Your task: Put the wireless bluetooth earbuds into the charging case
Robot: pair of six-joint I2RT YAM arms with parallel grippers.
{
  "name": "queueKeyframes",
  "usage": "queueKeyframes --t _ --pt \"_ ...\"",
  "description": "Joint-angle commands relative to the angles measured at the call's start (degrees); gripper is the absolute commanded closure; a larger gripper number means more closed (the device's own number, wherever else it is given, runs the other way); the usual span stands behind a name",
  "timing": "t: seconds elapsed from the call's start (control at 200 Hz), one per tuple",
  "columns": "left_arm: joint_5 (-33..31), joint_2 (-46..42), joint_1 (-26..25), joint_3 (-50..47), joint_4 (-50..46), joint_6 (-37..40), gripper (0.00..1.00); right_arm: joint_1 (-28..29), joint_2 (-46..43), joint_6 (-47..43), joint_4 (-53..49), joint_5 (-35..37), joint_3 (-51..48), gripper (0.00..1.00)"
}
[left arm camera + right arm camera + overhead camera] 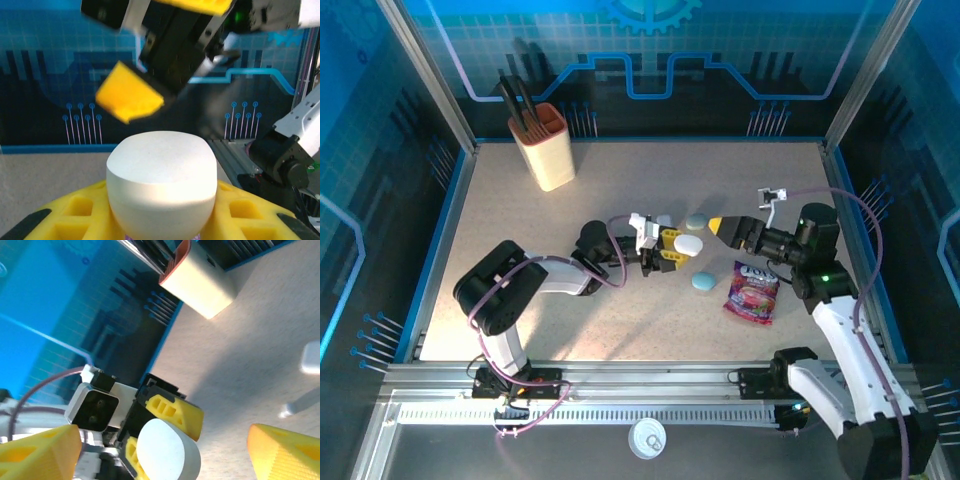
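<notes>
Desk carrying all. Centre of top view: left fingers pinching white charging case, likely steadying it for opening. Just right: right fingers standing spread, gripping nothing. Possible earbud lying right edge, right wrist view.

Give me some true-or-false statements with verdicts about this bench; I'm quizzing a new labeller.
1. The left gripper clamps a white charging case. True.
2. The right gripper is shut on that case. False: its fingers stand wide apart and hold nothing.
3. A light-blue case lies on the table beside the snack packet. True.
4. The beige holder has tipped over. False: it stands upright near the far left corner.
</notes>
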Motion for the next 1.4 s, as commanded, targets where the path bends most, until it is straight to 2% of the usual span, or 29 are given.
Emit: queueKeyframes --t 0.0,0.09,0.225,0.345,0.46,0.635,0.93,1.396 --pt "0.3 -3.5 0.8 -2.5 1.8 -1.7 0.64 6.8 -1.7 -24.4 -18.3 14.6 5.4 0.08" --pt "0.3 -4.8 1.1 -4.5 1.7 -3.0 0.64 14.6 -3.0 -32.5 -18.4 21.9 7.5 0.0" --pt "0.4 -6.3 1.5 -6.9 1.7 -3.9 0.64 24.4 -1.6 -41.1 -19.3 30.4 9.2 0.0" --pt "0.9 -7.2 1.7 -8.1 1.8 -4.0 0.64 30.6 1.9 -45.7 -18.5 36.1 9.6 0.0" --pt "1.1 -8.0 1.8 -8.8 1.8 -3.9 0.64 33.8 5.6 -47.5 -17.4 40.2 10.3 0.0" --pt "1.5 -8.8 1.9 -9.6 1.7 -2.9 0.64 34.0 7.6 -47.5 -13.6 44.5 9.2 0.0" --pt "2.4 -8.9 2.1 -10.3 1.8 -1.3 0.63 32.1 7.0 -45.3 -11.8 47.1 9.0 0.0" --pt "1.7 -9.6 2.2 -11.2 1.7 0.5 0.63 28.3 9.0 -42.0 -8.5 42.8 10.7 0.02"
